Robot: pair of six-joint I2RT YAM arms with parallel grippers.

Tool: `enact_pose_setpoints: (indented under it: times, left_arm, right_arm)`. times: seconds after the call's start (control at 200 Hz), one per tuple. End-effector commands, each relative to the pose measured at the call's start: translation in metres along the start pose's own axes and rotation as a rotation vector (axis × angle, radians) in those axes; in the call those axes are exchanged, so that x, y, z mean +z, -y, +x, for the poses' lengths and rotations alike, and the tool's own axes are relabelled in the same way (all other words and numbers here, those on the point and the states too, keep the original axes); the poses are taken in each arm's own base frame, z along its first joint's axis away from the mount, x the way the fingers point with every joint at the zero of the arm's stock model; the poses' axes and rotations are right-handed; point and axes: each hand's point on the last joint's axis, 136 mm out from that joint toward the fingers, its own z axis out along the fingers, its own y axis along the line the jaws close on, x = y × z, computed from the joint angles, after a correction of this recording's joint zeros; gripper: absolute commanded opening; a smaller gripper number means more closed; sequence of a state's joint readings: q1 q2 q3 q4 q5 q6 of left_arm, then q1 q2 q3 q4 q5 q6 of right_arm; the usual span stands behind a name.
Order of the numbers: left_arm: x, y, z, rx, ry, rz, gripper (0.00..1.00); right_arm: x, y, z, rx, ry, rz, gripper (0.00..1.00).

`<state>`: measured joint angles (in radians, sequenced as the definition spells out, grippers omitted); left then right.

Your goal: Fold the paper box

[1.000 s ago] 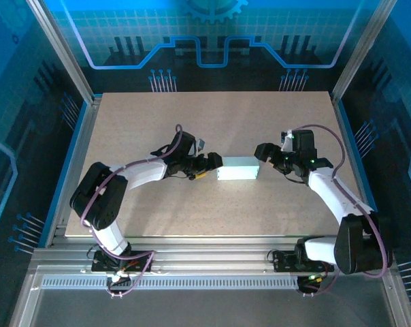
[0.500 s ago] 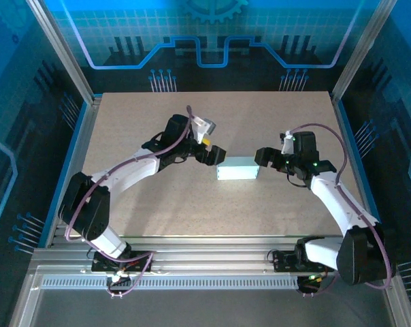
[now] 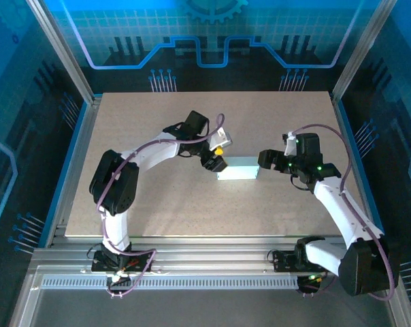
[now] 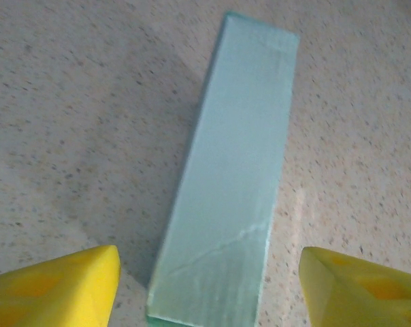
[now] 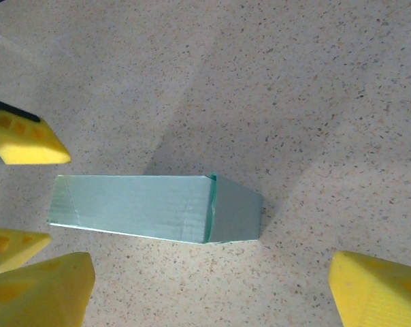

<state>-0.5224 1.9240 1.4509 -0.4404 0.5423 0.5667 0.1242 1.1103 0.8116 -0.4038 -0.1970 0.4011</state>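
Now: closed paper box (image 3: 237, 168) lies on desk (image 3: 158, 197); left claw (image 3: 218, 157) wide astride one end, right claw (image 3: 265, 161) wide, just beside the other.

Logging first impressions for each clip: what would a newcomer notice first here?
A closed mint box lies flat in the middle of the speckled table. The left gripper straddles its left end, open, with gaps on either side. The right gripper hangs open near its right end.
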Motion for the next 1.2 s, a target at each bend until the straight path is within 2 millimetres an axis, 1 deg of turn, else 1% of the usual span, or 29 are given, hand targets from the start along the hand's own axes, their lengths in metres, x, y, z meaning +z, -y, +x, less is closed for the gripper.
enact_pose_setpoints:
  times: [0.0,0.095,0.33,0.46,0.525,0.62,0.72,0.906,0.966,1.056,1.196]
  left_arm:
    - [0.002,0.017,-0.004,0.074,-0.008,0.086,0.67]
    - [0.005,0.015,0.000,0.077,-0.033,0.083,0.63]
    - [0.010,0.017,0.008,0.094,-0.070,0.086,0.62]
    - [0.007,0.020,0.001,0.124,-0.036,0.074,0.63]
    - [0.009,0.018,0.003,0.141,-0.054,0.054,0.62]
    - [0.013,0.015,0.010,0.154,-0.093,0.039,0.55]
    - [0.018,0.014,0.016,0.173,-0.127,0.026,0.51]
    - [0.019,0.015,0.015,0.182,-0.130,0.028,0.44]
    - [0.019,0.015,0.015,0.187,-0.133,0.022,0.37]
    - [0.016,0.014,0.014,0.192,-0.129,0.003,0.32]
    - [0.002,0.009,0.005,0.225,-0.102,-0.078,0.26]
  right_arm:
    - [-0.002,0.001,0.006,-0.023,-0.015,0.016,0.90]
    - [0.000,0.001,0.005,-0.021,-0.015,0.011,0.89]
    - [0.001,0.000,0.003,-0.026,-0.015,0.010,0.89]
    - [0.001,0.000,0.003,-0.025,-0.017,0.009,0.89]
    - [0.001,0.000,0.003,-0.027,-0.016,0.009,0.89]
    - [0.001,0.001,0.005,-0.024,-0.020,0.010,0.89]
    - [0.001,0.001,0.005,-0.024,-0.020,0.009,0.89]
    - [0.001,0.001,0.005,-0.025,-0.019,0.012,0.89]
    - [0.002,0.002,0.005,-0.026,-0.022,0.013,0.89]
    - [0.001,0.001,0.005,-0.025,-0.021,0.012,0.89]
    - [0.003,0.001,0.006,-0.020,-0.024,0.010,0.89]
